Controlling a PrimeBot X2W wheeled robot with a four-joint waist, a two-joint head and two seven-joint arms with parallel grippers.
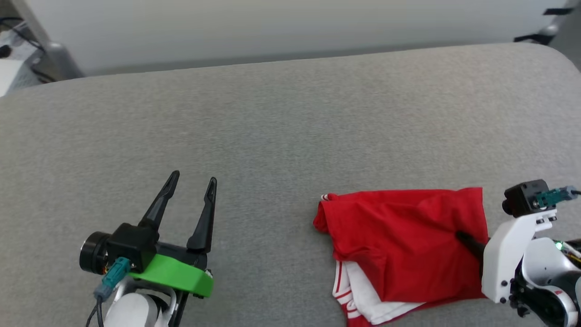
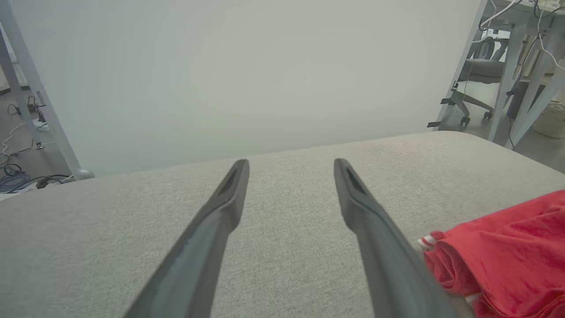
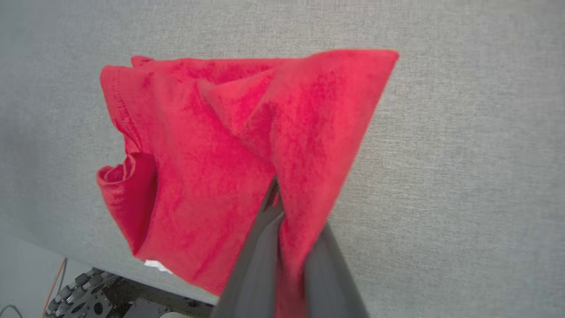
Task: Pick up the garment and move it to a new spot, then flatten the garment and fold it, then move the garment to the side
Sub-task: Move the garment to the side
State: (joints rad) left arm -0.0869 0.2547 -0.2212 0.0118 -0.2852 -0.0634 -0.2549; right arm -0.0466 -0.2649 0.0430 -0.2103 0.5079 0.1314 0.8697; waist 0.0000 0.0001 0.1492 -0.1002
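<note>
Garment (image 1: 399,236) on cushion (image 1: 272,136), front right.

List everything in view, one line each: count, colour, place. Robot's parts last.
garment: one, red with a white sleeve and striped trim, bunched on the cushion's near right
cushion: one, grey, across the foreground
backdrop: one, pale, behind the cushion
office chair: one, grey, on the floor beyond the cushion's right end
cables: several, dark and blue, on the floor at far left
left gripper: one, dark fingers, open, near left, apart from the garment
right gripper: one, dark fingers, shut on the garment's right part
</note>
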